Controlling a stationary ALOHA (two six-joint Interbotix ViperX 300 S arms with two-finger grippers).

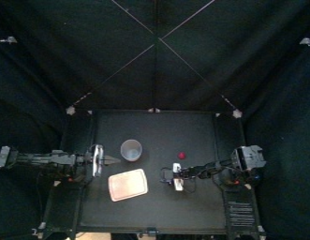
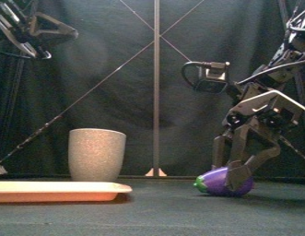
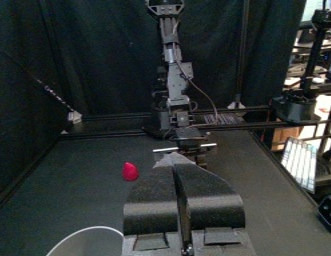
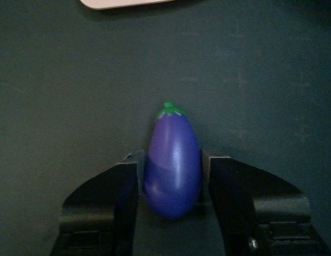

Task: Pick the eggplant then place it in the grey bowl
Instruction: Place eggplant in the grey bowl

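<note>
The right tool [image 2: 235,173] stands part open astride the eggplant [image 4: 175,165], which lies on the surface [image 2: 155,210] right of the grey cup [image 2: 97,153], long axis running between the jaws, stem outward.

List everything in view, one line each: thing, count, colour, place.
eggplant: one, purple with a green cap, lying on the table right of the middle
cup: one, grey speckled, upright, left of the middle, behind the tray
tray: one, pink, flat, towards the front, left of the middle
small toy: one, red, on the table behind the eggplant
table: one, black
left gripper: one, black, shut, held high at the left near the cup
right gripper: one, black, down at the eggplant
</note>
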